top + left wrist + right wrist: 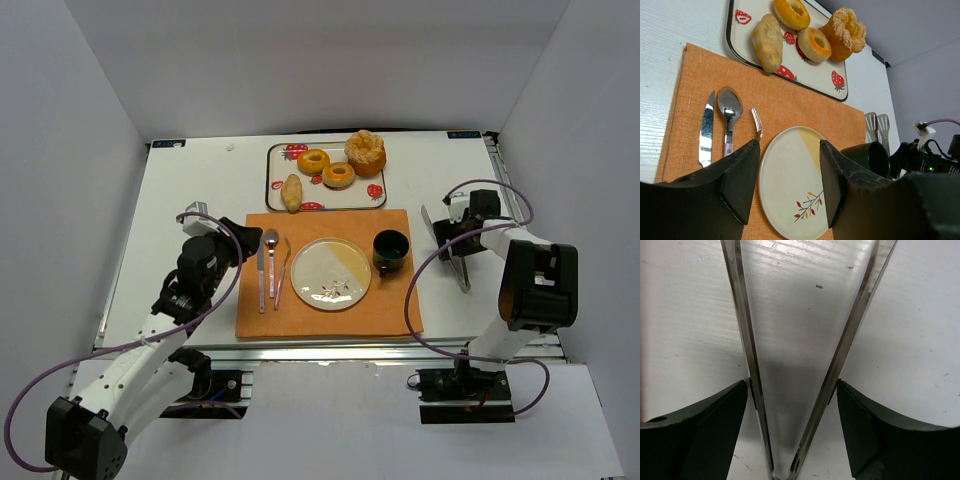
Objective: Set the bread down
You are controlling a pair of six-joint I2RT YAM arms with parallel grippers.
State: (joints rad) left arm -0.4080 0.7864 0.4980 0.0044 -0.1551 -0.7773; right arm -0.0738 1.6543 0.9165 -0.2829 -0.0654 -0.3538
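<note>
The bread (339,174) (814,44), a small golden-brown ring, lies on the strawberry tray (352,197) (812,75) at the back, next to a brighter yellow-orange ring (313,161) (791,13). My left gripper (240,247) (790,145) hovers open and empty over the left part of the orange placemat (390,300), facing the plate (330,273) (790,190). At the right, my right gripper (453,243) (792,385) sits low over the white table. Its pads touch both arms of the metal tongs (463,276) (845,340), which stay spread in a V.
A large ridged bun (365,152) (845,32) and an oblong roll (291,192) (768,41) share the tray. Knife, spoon and fork (270,265) (729,112) lie left of the plate. A dark cup (391,250) (871,157) stands right of it.
</note>
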